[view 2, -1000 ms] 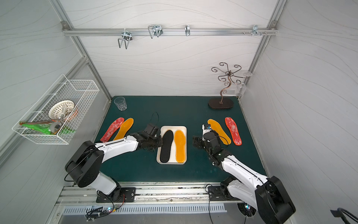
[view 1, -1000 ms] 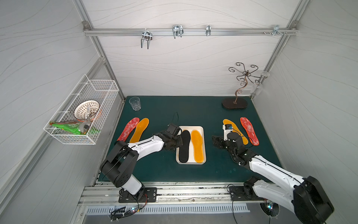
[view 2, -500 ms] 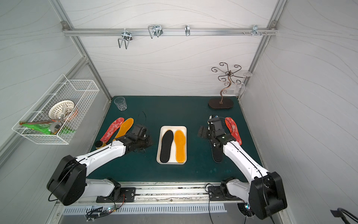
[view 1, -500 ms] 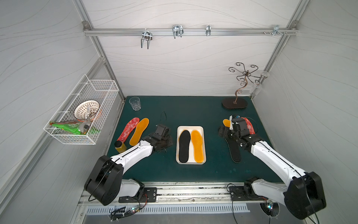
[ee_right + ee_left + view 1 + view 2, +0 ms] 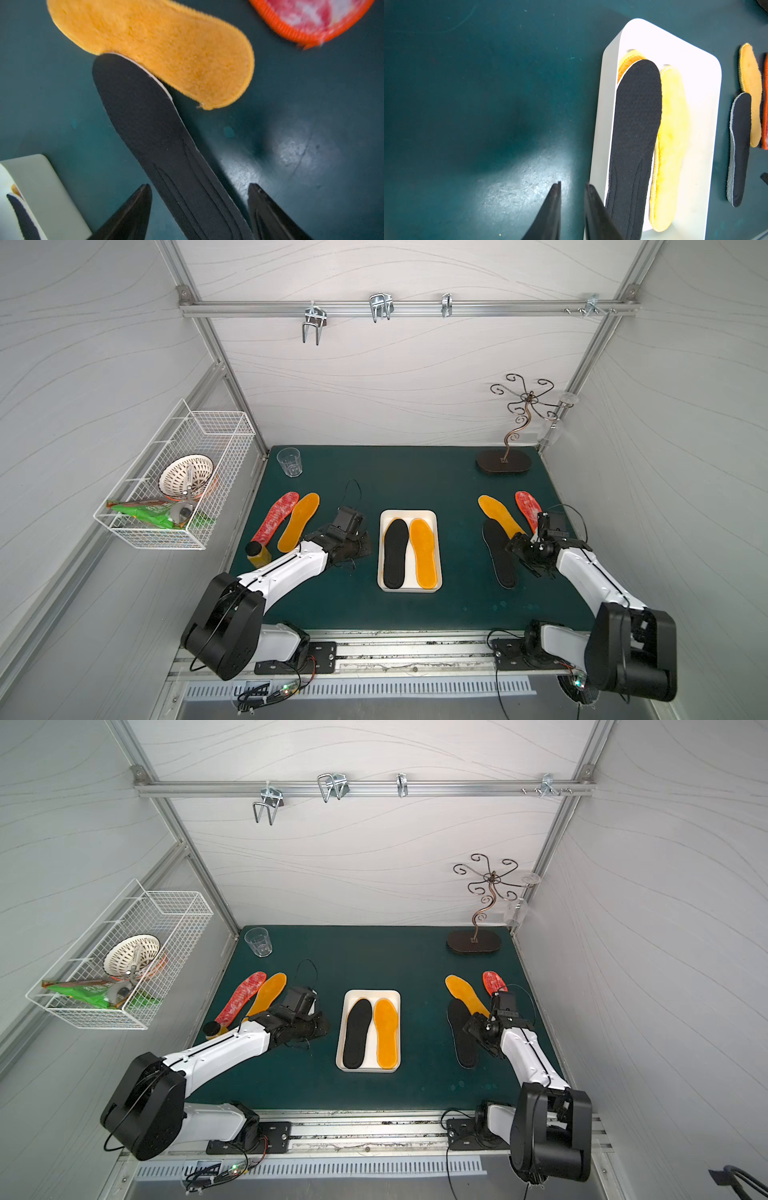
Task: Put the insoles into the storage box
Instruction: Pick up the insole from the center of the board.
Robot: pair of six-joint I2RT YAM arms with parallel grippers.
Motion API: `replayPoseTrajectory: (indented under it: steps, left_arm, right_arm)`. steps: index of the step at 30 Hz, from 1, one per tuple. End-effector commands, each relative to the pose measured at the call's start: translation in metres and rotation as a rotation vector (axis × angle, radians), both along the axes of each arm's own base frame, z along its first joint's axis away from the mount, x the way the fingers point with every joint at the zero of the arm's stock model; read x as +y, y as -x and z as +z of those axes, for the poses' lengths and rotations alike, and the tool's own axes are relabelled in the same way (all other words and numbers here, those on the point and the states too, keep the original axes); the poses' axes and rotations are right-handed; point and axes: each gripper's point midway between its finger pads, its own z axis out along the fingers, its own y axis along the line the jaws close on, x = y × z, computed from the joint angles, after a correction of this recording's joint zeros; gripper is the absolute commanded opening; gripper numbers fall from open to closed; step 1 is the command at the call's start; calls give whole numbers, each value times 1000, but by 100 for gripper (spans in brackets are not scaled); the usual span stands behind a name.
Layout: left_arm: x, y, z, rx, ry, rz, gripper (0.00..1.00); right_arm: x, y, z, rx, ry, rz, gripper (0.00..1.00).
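Note:
The white storage box [image 5: 409,515] sits mid-table and holds a black insole [image 5: 395,553] beside an orange insole [image 5: 423,553]; another orange one [image 5: 629,60] peeks out under the black. A red insole [image 5: 276,516] and an orange insole [image 5: 299,520] lie at the left. On the right lie an orange insole [image 5: 498,514], a red one [image 5: 527,506] and a black one [image 5: 500,556]. My left gripper [image 5: 573,185] is open a little and empty, just beside the box's left wall. My right gripper [image 5: 199,186] is open, its jaws on either side of the right black insole [image 5: 158,133].
A clear glass [image 5: 289,461] stands at the back left and a metal jewellery stand [image 5: 503,460] at the back right. A small bottle of yellow liquid [image 5: 257,553] stands by the left insoles. A wire basket [image 5: 174,489] hangs on the left wall.
My right gripper has come back along the black insole toward the front, and its jaws have narrowed around it. My left gripper has drawn back from the box a little.

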Motion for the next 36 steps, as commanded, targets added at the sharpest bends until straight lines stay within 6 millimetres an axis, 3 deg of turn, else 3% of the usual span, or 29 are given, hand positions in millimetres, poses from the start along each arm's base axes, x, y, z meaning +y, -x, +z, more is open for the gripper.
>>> replayPoseTrajectory:
  steps: [1, 5, 18, 29, 36]
  left_arm:
    - [-9, -11, 13, -33, 19, -30, 25]
    - [-14, -13, 14, -31, 38, -35, 25]
    - [-19, -9, 3, 2, 53, -52, 25]
    - [-14, 0, 0, -1, 40, -45, 25]
    - [-15, -1, -2, 6, 46, -38, 25]
  right_arm:
    - [8, -8, 3, -57, -78, 12, 74]
    - [6, -12, -5, -59, -163, -25, 68]
    - [5, -17, -23, -33, -172, -32, 60]
    - [33, -11, -20, -22, -144, 68, 40]
    - [38, -7, -29, 1, -155, 78, 34]
